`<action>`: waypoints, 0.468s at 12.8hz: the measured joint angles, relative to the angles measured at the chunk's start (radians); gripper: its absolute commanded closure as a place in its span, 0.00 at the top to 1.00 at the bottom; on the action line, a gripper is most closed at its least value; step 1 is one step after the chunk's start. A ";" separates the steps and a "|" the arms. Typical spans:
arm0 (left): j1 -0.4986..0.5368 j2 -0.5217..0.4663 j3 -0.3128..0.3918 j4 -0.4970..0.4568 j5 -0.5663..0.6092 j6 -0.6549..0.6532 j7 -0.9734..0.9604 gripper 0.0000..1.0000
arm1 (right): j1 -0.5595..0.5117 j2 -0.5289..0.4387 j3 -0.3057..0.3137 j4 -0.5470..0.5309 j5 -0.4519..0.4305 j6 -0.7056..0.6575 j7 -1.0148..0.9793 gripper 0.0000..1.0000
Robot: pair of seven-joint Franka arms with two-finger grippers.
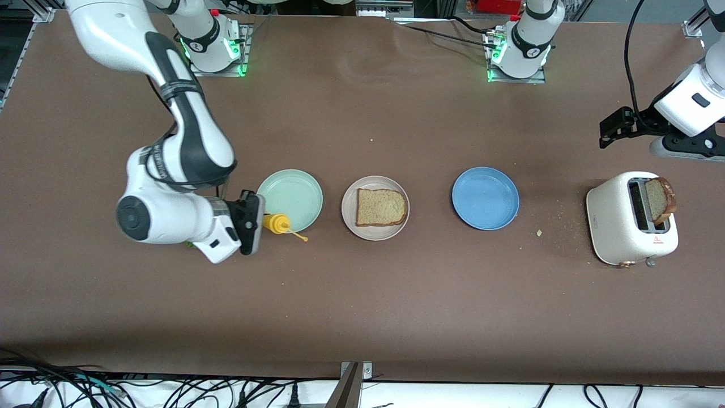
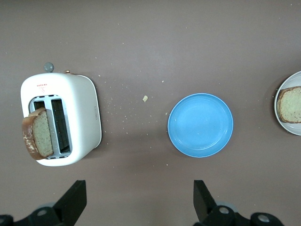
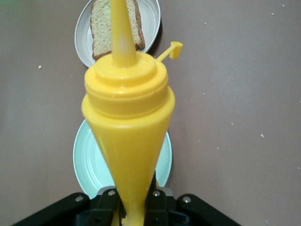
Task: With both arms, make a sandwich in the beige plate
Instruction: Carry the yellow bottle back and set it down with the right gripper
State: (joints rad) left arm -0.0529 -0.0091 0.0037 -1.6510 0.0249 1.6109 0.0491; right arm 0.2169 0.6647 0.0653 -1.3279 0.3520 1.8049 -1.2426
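Note:
One tan bread slice (image 1: 380,207) (image 3: 103,33) lies flat in the beige plate (image 1: 346,212) (image 3: 150,19) at mid table. A second slice (image 1: 660,199) (image 2: 37,134) stands up out of the white toaster (image 1: 623,221) (image 2: 70,113) at the left arm's end. My right gripper (image 1: 259,220) (image 3: 133,197) is shut on a yellow squeeze bottle (image 1: 276,222) (image 3: 127,108), held at a slant over the mint-green plate's (image 1: 294,192) rim, with the nozzle pointing toward the beige plate. My left gripper (image 1: 610,131) (image 2: 140,193) hangs open and empty over bare table near the toaster.
A blue plate (image 1: 485,198) (image 2: 201,125) sits between the beige plate and the toaster. Crumbs (image 1: 538,232) lie by the toaster. The bottle's cap (image 1: 305,238) dangles on its strap. A bit of green (image 1: 188,245) peeks from under the right wrist.

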 measured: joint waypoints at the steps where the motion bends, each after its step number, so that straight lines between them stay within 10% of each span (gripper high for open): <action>1: 0.000 0.000 0.000 0.000 0.000 0.000 0.000 1.00 | -0.035 0.000 0.019 0.000 0.002 -0.020 -0.049 0.00; 6: 0.000 0.000 0.000 0.000 0.000 0.000 0.000 1.00 | -0.197 0.052 0.042 -0.008 0.068 -0.095 -0.365 0.00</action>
State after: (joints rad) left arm -0.0529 -0.0091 0.0037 -1.6510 0.0249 1.6109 0.0491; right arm 0.0198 0.7169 0.1069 -1.3357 0.4196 1.7099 -1.6081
